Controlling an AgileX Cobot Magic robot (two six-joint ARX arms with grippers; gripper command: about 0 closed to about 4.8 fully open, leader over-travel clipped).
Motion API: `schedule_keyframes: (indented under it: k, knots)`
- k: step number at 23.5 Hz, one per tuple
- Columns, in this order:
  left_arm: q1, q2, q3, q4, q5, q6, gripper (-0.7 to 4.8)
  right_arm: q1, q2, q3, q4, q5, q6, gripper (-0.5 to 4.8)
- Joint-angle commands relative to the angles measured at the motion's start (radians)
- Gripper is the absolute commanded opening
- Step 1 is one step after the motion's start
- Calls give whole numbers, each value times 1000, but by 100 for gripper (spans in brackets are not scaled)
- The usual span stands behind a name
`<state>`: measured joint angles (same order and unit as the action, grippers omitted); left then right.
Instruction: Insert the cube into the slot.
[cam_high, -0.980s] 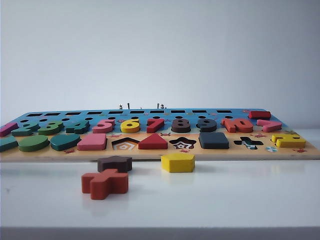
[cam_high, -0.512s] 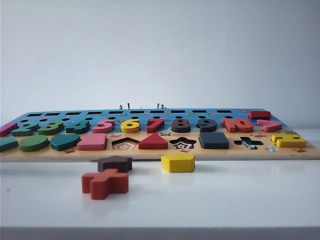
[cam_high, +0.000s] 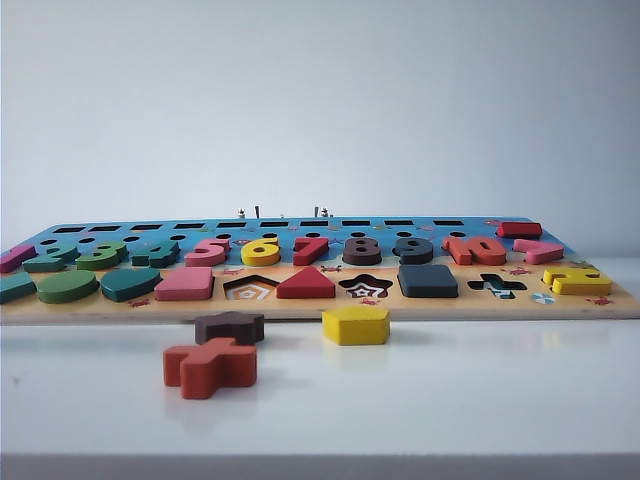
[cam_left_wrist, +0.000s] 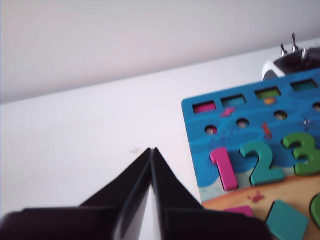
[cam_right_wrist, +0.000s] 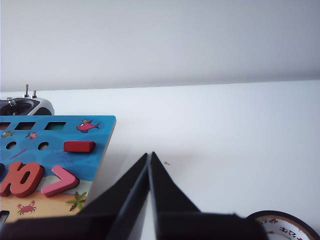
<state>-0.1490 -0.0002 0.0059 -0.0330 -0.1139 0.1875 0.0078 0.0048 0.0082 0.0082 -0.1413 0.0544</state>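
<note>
Although we compare the exterior view with the earlier pictures, we find nothing on the desk (cam_high: 480, 400) has shifted: every piece lies where it did. At the far left, off the puzzle board (cam_high: 320, 305), the left hand (cam_left_wrist: 151, 150) hovers over bare desk with its fingers pressed together and nothing between them; the board's corner with the pink 1 (cam_left_wrist: 223, 168) lies to its right. Neither hand shows in the exterior view. Moving right along the near desk, we see the red cross block (cam_high: 211, 366), the dark brown star block (cam_high: 230, 326) just behind it, then the yellow hexagon block (cam_high: 356, 325), all off the board. On the board's near row, the cube (cam_high: 428, 281) sits in the slot, between the star-shaped recess (cam_high: 365, 287) on its left and the cross-shaped recess (cam_high: 497, 286) on its right; the slot itself is hidden beneath it. Farthest right, the right hand (cam_right_wrist: 150, 155) is also closed and empty, over bare desk beside the board's right edge, with a roll of tape (cam_right_wrist: 281, 227) near it.
</note>
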Motion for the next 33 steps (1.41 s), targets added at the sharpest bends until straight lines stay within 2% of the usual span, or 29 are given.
schedule_keyframes:
  k: [1, 5, 8, 11, 12, 33]
  knots:
    - [1, 2, 4, 56, -4, 5, 20, 0, -2, 0, 11, 3, -3, -3]
    - [1, 1, 4, 65, -4, 66, 20, 0, -2, 0, 11, 3, -3, -4]
    - [1, 1, 4, 66, -4, 68, 20, 0, -2, 0, 11, 3, -3, -3]
    - [0, 1, 3, 65, -3, 67, 20, 5, -2, 0, 11, -154, -3, -3]
    - [0, 1, 4, 64, -3, 67, 20, 5, -2, 0, 11, -163, -3, -3]
    - [0, 1, 4, 61, -3, 25, 20, 5, -2, 0, 11, -161, -3, -3]
